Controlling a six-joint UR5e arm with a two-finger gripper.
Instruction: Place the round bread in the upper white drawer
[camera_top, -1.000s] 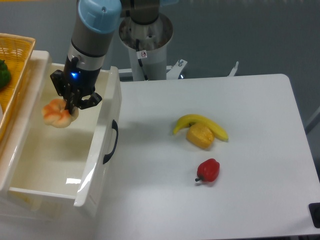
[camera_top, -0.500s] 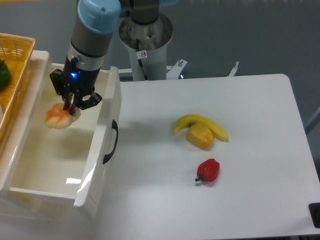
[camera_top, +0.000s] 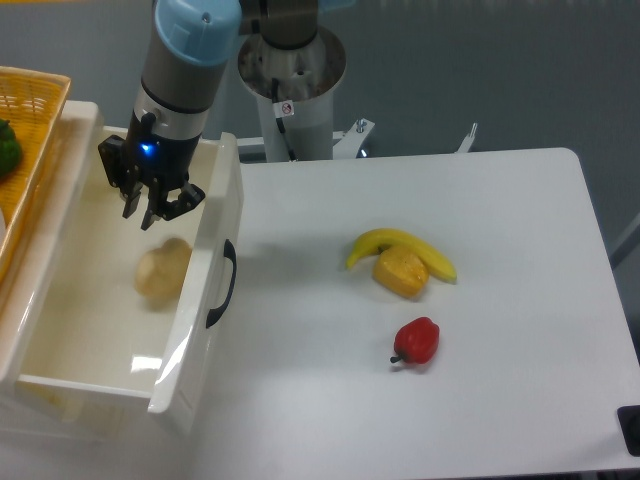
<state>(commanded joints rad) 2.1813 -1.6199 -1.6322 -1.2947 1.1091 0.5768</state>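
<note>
The round bread lay inside the upper white drawer, near its front wall, blurred in the picture. My gripper hung above it, fingers parted and empty. On the counter sat a banana, a yellow-orange lump and a red pepper; a yellow wicker basket stood beside the drawer.

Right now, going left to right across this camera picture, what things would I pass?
Yellow wicker basket → round bread inside the upper white drawer → banana with the yellow-orange lump and red pepper.
</note>
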